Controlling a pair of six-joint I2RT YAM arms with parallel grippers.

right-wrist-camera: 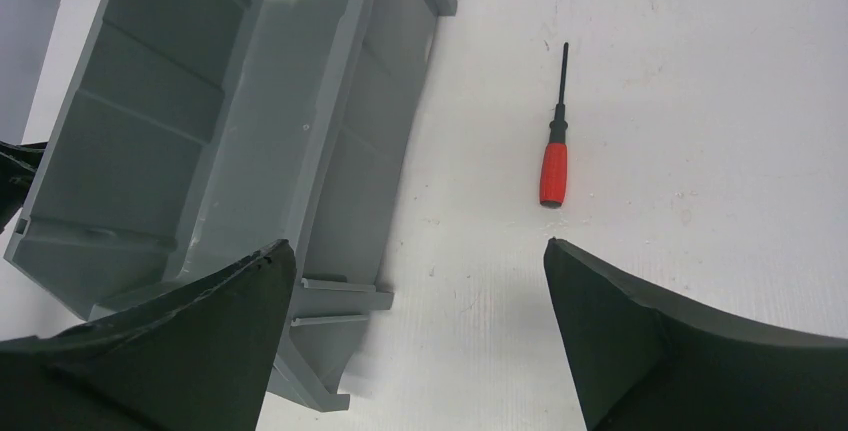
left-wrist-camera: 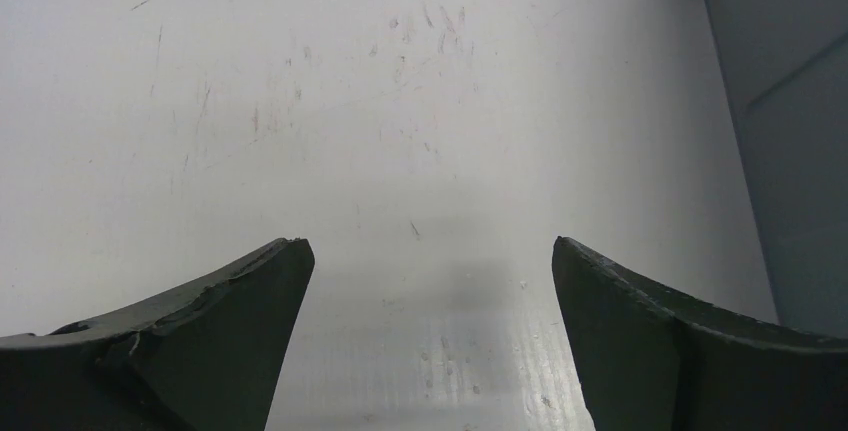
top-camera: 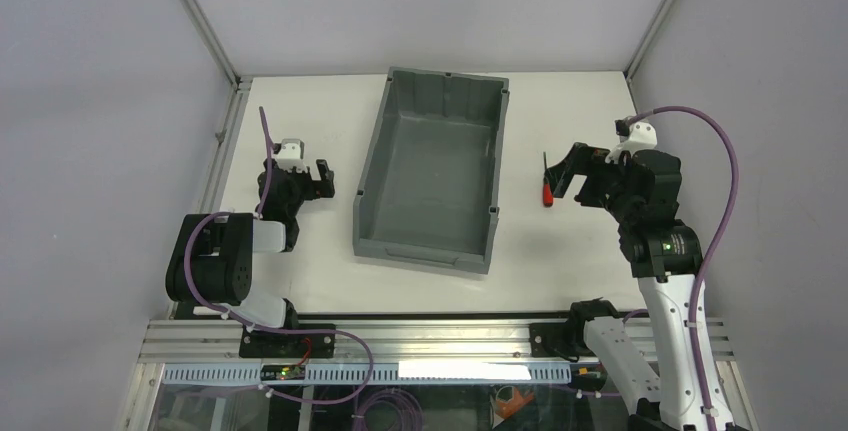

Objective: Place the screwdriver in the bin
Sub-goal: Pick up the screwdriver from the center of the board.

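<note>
In the left wrist view we see only a strip of the bin (left-wrist-camera: 790, 151), cut by the right edge

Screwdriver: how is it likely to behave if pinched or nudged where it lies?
The screwdriver looks small and rigid, so probably light. Its round handle, flat on the smooth table, may roll if nudged sideways. The thin shaft looks hard to pinch.
</note>
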